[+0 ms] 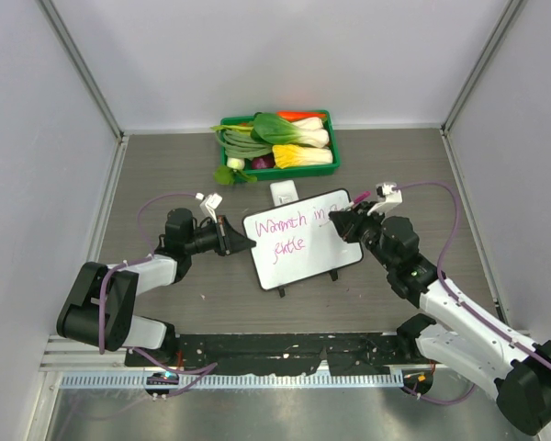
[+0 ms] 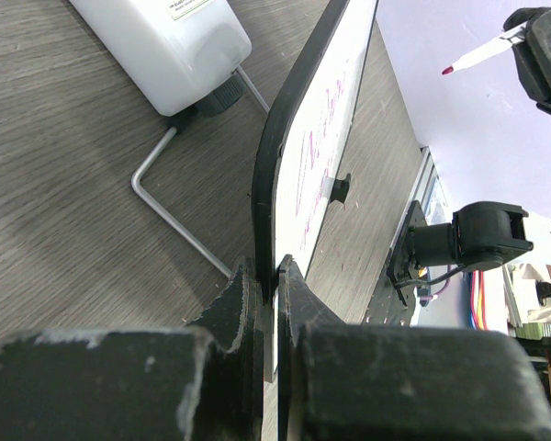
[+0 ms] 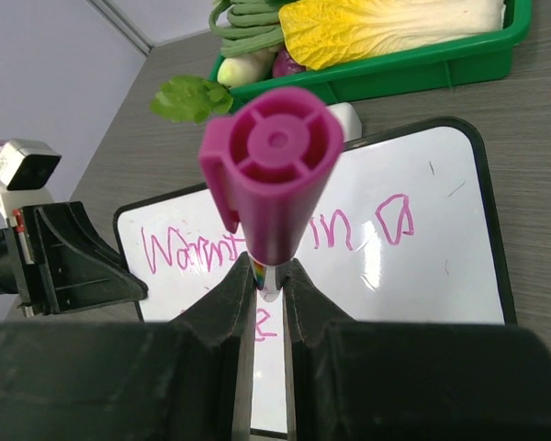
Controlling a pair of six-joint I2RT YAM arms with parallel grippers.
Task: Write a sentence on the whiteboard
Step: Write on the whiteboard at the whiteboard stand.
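Whiteboard (image 1: 321, 253) lies mid-table, its long axis running from my left gripper (image 1: 246, 243), clamped tight on its left rim, across to my right gripper (image 1: 347, 220) by its upper right corner. Right jaws pinch a pink marker (image 3: 272, 175) (tip looks clear of the surface), with the board just left of it and below. The sentence (image 1: 289, 228) ends nearest this right arm.

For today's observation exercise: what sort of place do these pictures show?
Probably a robotics lab test cell: left arm and right arm at a table walled by white panels, with a whiteboard and green tray of vegetables as props.
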